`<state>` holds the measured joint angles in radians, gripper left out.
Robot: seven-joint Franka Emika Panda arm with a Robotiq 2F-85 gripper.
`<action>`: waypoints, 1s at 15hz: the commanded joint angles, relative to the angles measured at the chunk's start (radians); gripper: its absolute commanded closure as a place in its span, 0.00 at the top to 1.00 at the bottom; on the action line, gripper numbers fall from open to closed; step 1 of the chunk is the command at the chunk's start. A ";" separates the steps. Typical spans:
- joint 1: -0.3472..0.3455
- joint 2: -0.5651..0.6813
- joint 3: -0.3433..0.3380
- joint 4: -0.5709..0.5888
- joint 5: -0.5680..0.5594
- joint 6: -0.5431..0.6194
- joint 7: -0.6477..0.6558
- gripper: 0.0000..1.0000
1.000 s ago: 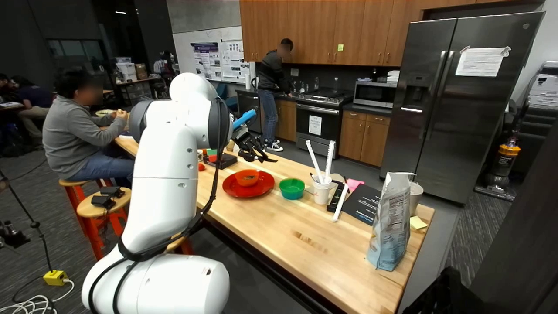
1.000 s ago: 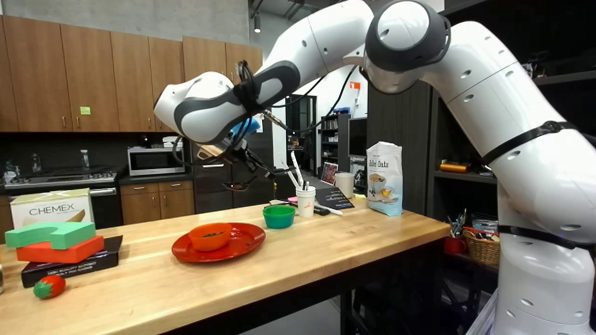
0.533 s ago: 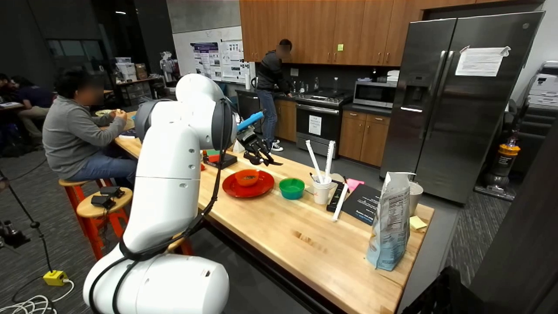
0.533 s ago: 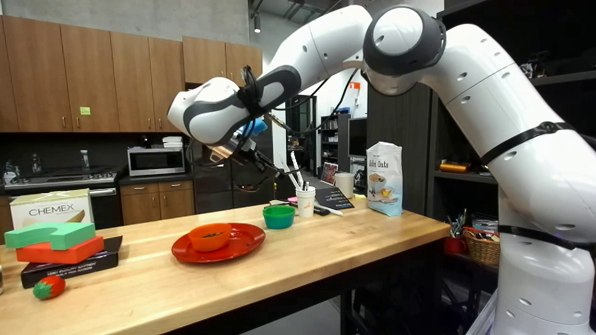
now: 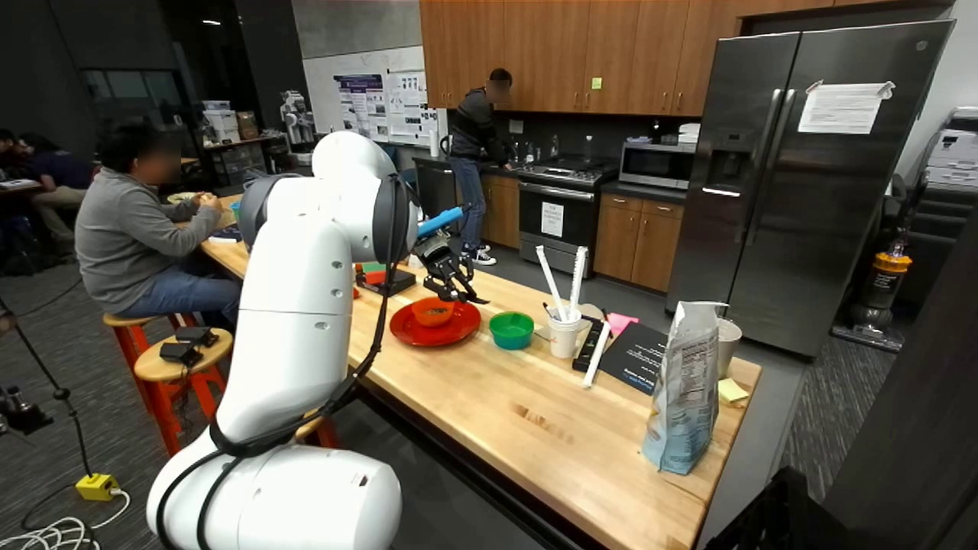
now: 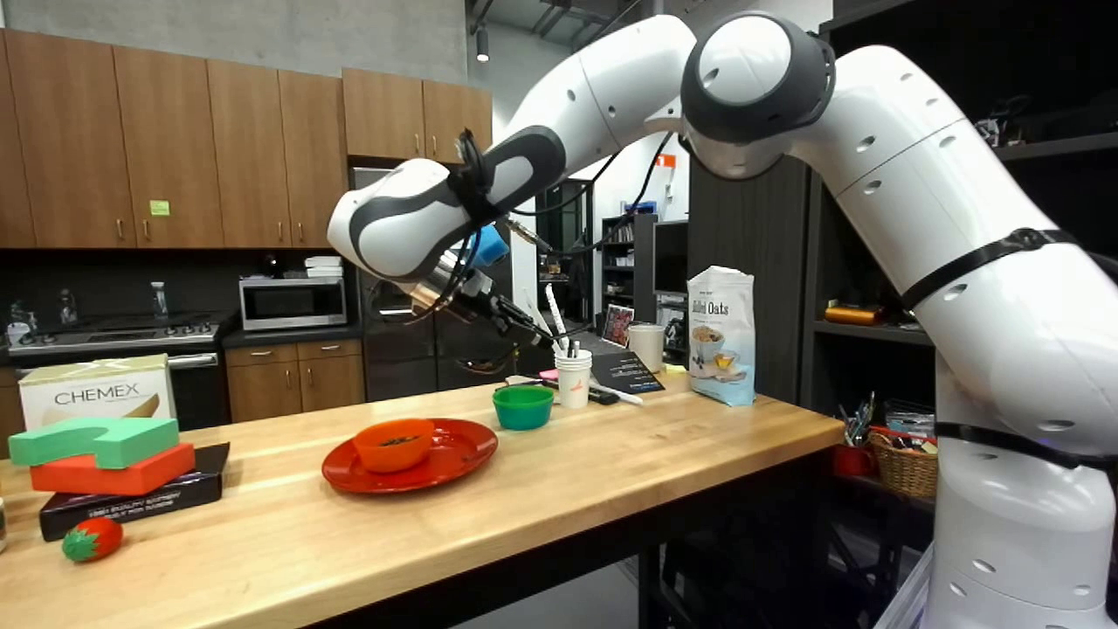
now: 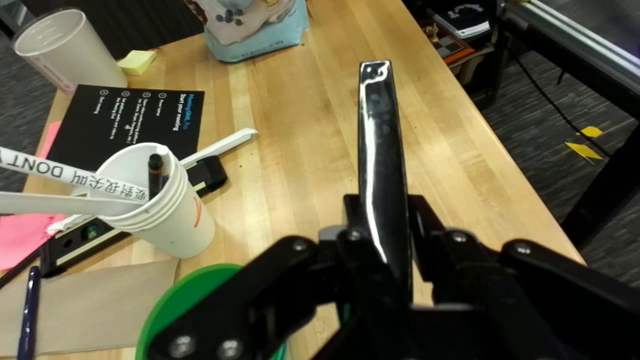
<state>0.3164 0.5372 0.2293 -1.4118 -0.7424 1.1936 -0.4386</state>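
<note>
"What colours do you get at your end?"
"My gripper point(image 7: 384, 205) shows black, and so does the utensil point(image 7: 382, 140). I see a red plate point(image 6: 461, 450), an orange bowl point(image 6: 393, 458) and a green bowl point(image 6: 524, 414)."
"Any patterns?"
"I make out an orange-red mark on the white cup point(image 7: 180, 225), black lettering on a white strip point(image 7: 75, 177), white and blue print on the black card point(image 7: 132, 117)."

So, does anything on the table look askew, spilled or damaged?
Mildly: in an exterior view, the green block juts past the red block beneath it, so their edges look misaligned. No clear spill or damage shows.
</note>
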 commanded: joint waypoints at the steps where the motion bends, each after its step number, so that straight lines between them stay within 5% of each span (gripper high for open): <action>1: -0.003 -0.033 0.000 -0.039 0.036 -0.028 0.050 0.06; 15: -0.006 -0.031 0.001 -0.040 0.041 -0.081 0.089 0.06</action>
<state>0.3171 0.5362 0.2298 -1.4289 -0.7231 1.1224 -0.3648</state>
